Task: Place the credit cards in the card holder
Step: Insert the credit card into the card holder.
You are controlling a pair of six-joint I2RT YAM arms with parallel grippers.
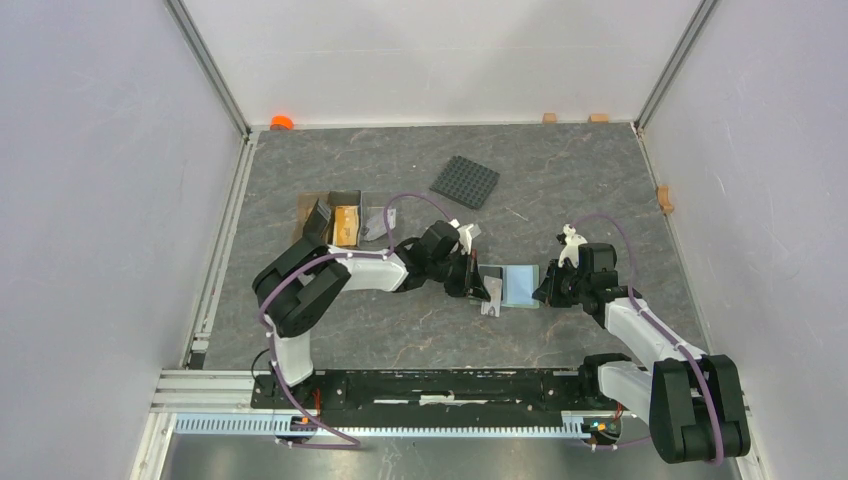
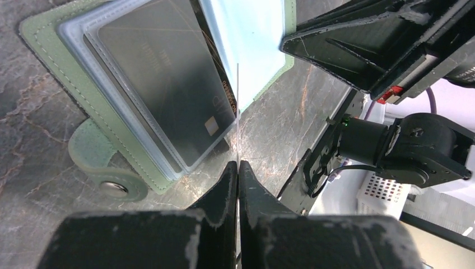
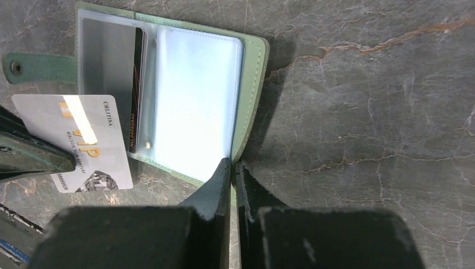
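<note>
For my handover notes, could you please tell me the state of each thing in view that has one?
Card holder: open flat on the table, clear sleeves showing.
Black card: inside a clear sleeve of the holder.
White card: pinched by the left gripper, not yet inserted.
Left gripper: shut on the white card.
Right gripper: closed on the holder's edge, it seems.
Brown tray: holds a tan card.

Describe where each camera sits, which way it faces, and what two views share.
Top external: above, behind the bases, looking down at the table; left arm and right arm show.
Left wrist: on the left arm, low over the card holder; left gripper pinches a white card.
Right wrist: on the right arm, looking down on the holder; right gripper nips its edge.
Shared: both wrist views show the black card pocketed.
</note>
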